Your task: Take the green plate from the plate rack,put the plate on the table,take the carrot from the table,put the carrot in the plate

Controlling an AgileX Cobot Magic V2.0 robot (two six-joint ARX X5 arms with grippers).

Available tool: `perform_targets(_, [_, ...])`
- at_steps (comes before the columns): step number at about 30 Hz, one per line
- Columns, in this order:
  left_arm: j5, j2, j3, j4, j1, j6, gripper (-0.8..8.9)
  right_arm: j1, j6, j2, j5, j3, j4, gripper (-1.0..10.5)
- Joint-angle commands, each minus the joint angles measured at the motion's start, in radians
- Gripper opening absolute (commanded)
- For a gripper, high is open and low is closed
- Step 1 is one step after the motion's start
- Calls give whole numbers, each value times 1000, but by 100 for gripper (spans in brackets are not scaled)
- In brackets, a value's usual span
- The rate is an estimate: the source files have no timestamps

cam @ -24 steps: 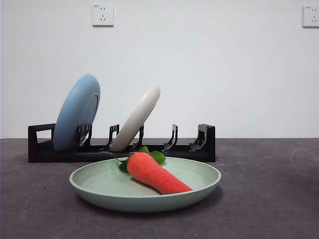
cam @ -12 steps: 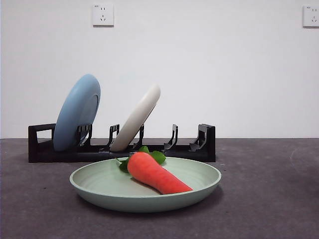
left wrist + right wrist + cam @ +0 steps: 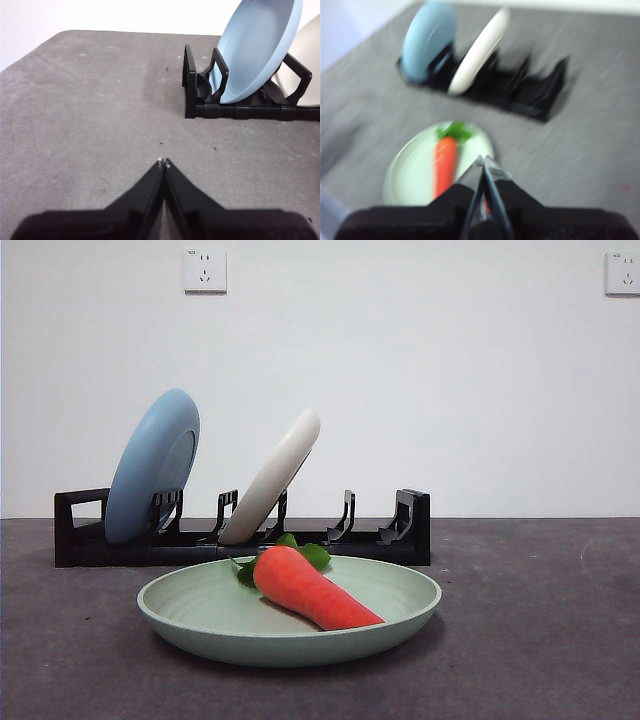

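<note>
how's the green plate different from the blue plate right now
The green plate lies flat on the table, in front of the plate rack; the blue plate stands tilted on edge in a slot near the rack's handle end. The green plate holds the carrot; the blue plate holds nothing. One is pale sage green, the other light blue. Both are round, matte and shallow, and no gripper touches either.

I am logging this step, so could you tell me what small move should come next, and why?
Probably none beyond parking the arms: the carrot already lies in the green plate on the table, and the right gripper and left gripper are shut, holding nothing.
</note>
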State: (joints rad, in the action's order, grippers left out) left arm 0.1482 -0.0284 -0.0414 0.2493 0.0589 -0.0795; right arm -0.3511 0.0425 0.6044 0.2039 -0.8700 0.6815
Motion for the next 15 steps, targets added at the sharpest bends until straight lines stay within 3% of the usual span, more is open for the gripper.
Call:
perform_targets(1, [4,4,10,7,-3,-6,-1,102,-48,-85,7,131,-122,2])
perform_targets(8, [4,4,10,7,-3,-6,-1,214,-50,-331,0,526,-446,2])
perform_targets(15, [4,4,10,7,-3,-6,-1,216,-16,-500,0,757,-472,2])
